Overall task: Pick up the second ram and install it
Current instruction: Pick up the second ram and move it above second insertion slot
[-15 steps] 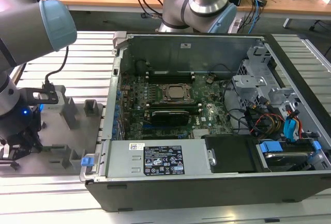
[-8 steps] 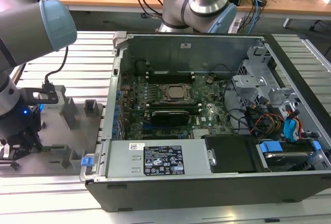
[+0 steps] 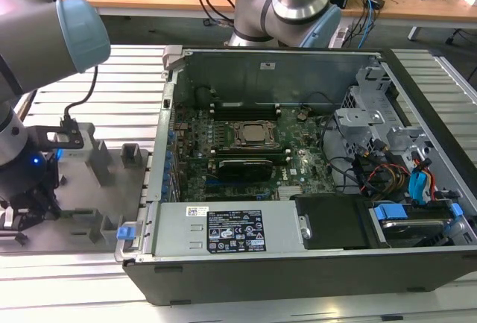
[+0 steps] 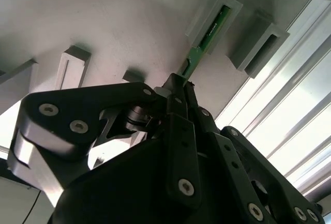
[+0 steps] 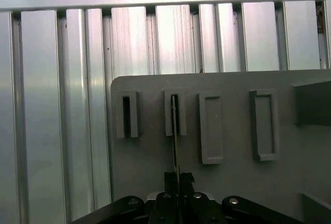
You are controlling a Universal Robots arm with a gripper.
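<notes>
1. Closest to the lens in both wrist views is the black gripper (image 4: 181,85) (image 5: 177,175). Its two fingers are drawn together, one pressed against each face of the second ram (image 4: 195,57), clamping the near end.
2. Appearance: the second ram is a slim, flat green board. In the first wrist view it is edge-on, a thin pale line (image 5: 175,146). In the second wrist view its green face shows, with a darker strip towards the far end. Individual chips cannot be made out.
3. Position: the far end sits inside a slotted block (image 4: 230,2) (image 5: 181,114) on the grey tray (image 4: 129,27) (image 5: 232,182). The board spans from that slot to the fingers. A neighbouring block (image 4: 261,45) stands just beside.
4. In the exterior view, the arm (image 3: 45,32) bends down over the grey tray (image 3: 82,218) at the exterior view's left. The tray lies just beside the open computer case (image 3: 298,271) on the slatted metal table (image 3: 223,297).
5. Inside the case lie the motherboard (image 3: 194,151) and the CPU socket (image 3: 253,133).
6. Writing: a dark label (image 3: 235,231) with white print sits on the case's near cover, with a small white sticker (image 3: 195,211) beside it. Another pale sticker (image 3: 267,66) is on the back wall. None is legible from here, and no print is discernible on the second ram.
</notes>
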